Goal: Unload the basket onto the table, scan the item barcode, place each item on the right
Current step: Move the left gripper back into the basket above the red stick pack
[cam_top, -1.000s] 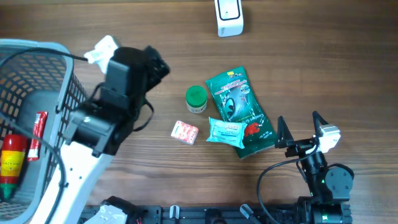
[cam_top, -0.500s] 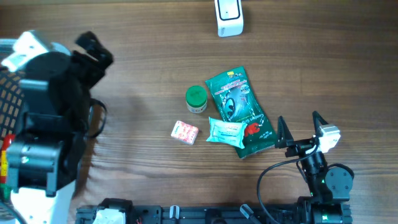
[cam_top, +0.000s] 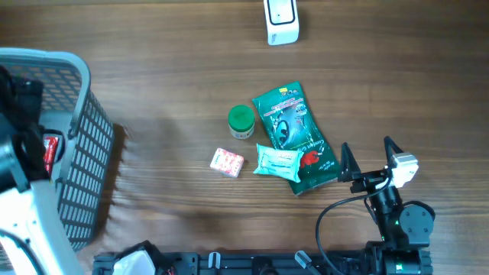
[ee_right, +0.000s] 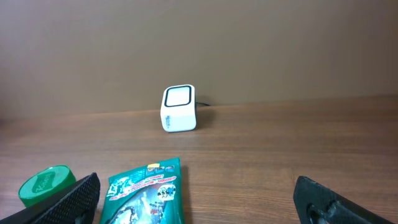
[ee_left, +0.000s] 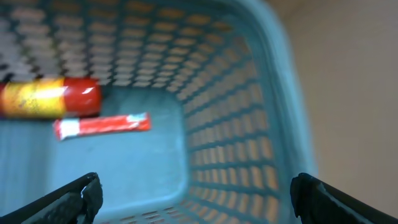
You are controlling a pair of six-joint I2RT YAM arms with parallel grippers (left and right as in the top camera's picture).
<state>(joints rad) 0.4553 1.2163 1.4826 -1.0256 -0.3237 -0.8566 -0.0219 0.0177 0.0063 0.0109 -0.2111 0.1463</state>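
Wide open and empty, the right hand (cam_top: 367,145) sits near the green pouch (cam_top: 294,134), the left hand (ee_left: 196,186) over the basket (ee_left: 249,93).

The left gripper (ee_left: 196,190) hangs with fingers spread wide over a blue-grey mesh basket (ee_left: 230,118). On its floor lie a red-and-yellow bottle (ee_left: 50,98) and, just beside it, a flat red packet (ee_left: 102,126).

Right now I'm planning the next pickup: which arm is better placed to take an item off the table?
Likely right. The right gripper sits open near the green pouch, facing the scanner; the left gripper hangs open over the basket.
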